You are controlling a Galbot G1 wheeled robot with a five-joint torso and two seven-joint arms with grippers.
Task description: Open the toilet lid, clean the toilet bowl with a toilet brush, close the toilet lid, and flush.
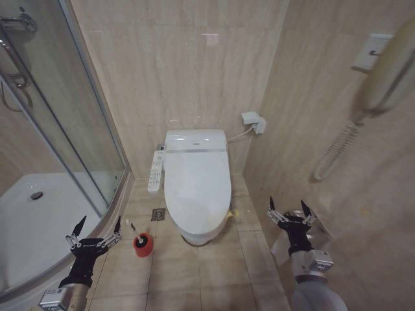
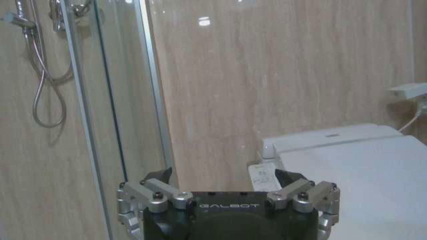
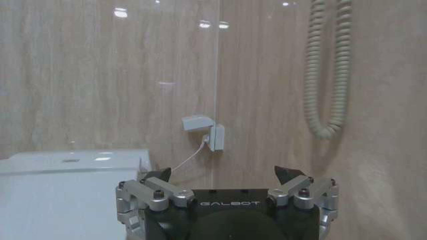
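Evidently nothing is started: the toilet lid [image 1: 196, 188] lies shut over the bowl at the far wall, and the toilet brush [image 1: 133, 228] stands in its red holder [image 1: 143, 245] on the floor, left of the toilet. The left gripper [image 1: 97, 231] and right gripper [image 1: 288, 208] hover near, fingers spread, empty, flanking the toilet for either reach.

With the toilet lid [image 1: 196, 181] down, I can't see the toilet bowl under it. The toilet brush [image 1: 132, 228], just beyond my left gripper's [image 1: 97, 225] spread fingertips, is too small to make out its head. The frame edge cuts off both arms below the fingers.
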